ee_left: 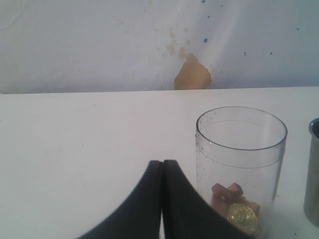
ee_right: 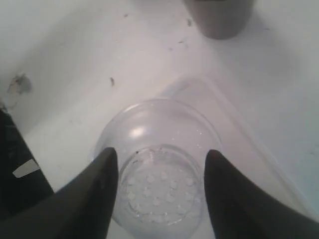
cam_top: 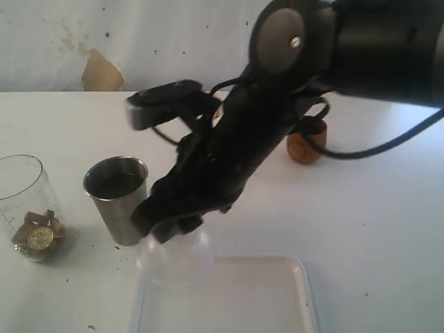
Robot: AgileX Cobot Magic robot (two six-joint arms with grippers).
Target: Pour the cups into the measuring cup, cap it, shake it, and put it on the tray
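steel tumbler beside frosted cup, wooden cup behind arm

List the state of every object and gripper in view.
measuring cup: upright, uncapped, gold coin and brown bits inside.
steel tumbler: upright, looks empty.
wooden cup: behind right arm, partly hidden, pose unclear.
frosted cup: gripped in the air over tray corner.
tray: lying flat, frosted cup held above its corner.
left gripper: shut, empty.
right gripper: shut on frosted cup.
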